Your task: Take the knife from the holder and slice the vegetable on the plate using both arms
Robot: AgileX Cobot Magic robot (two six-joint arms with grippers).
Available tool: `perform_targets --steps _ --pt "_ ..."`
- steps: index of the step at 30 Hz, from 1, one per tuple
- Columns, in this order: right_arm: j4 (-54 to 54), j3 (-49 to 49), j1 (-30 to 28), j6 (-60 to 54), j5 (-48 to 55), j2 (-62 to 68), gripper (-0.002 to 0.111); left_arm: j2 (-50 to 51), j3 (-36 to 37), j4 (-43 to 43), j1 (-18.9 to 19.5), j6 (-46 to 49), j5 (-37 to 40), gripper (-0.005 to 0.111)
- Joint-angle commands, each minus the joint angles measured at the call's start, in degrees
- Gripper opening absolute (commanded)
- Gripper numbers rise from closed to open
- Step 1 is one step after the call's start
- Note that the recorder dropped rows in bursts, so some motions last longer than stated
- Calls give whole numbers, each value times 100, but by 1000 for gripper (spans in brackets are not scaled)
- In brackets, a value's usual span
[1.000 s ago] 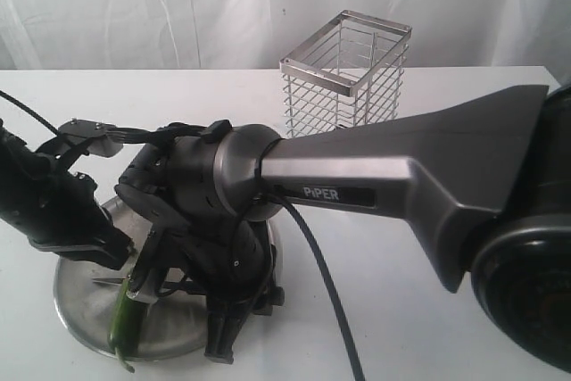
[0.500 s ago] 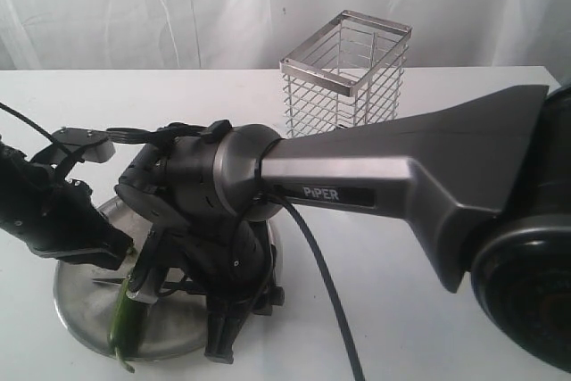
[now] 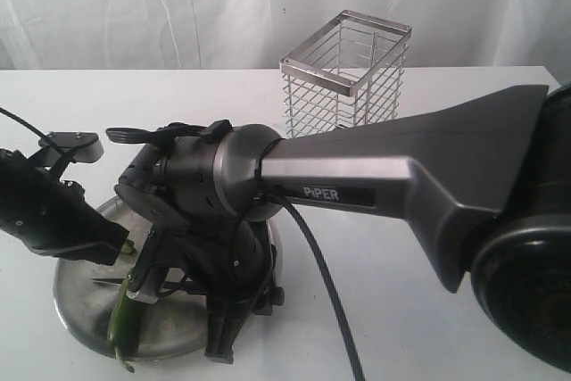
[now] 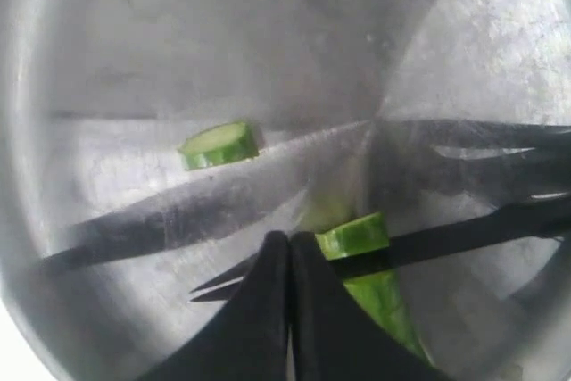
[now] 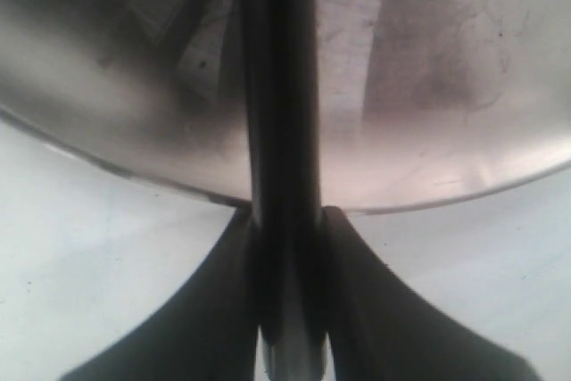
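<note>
A: So the right end effector (image 5: 287, 292) is gripping the knife (image 5: 278, 131) by its handle, jaws clamped either side of it, and the blade is lying low across the plate (image 3: 76, 310).

B: And the left end effector (image 4: 290, 310)?

A: Its fingertips are pressed together with nothing between them, sitting just beside the cut face of the chili (image 4: 366, 265) and not actually holding it. One slice (image 4: 219, 144) is lying loose on the plate, apart from the rest.

B: The holder (image 3: 343, 73)?

A: Standing at the back of the desk (image 3: 419, 310), well apart, with no knife in it.

B: What's worrying you?

A: With nothing pinning the chili, I'd guess the next cut could roll it or push it along the shiny metal. Its stem end is already hanging over the near rim in the outside view, so a shove could tip it onto the desk. The left fingertips are also sitting very near the blade; a sideways slip could knock them together.
</note>
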Motion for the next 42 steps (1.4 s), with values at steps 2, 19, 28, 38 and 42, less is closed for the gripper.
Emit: perform_targets --steps 2,19,28,38,42 --pt "-60 -14 -18 -17 -43 4 0 76 26 -158 2 109 -162 0" --pt "30 -14 -18 -3 -43 4 0 1084 -180 -243 2 266 -100 0" --pt "-59 -14 -18 34 -43 -6 0 217 -522 144 14 186 394 0" --pt "-58 -14 -18 45 -43 -6 0 -104 -302 638 -23 -326 776 0" --pt "-70 -14 -18 54 -43 -6 0 -104 -256 589 -23 -327 776 0"
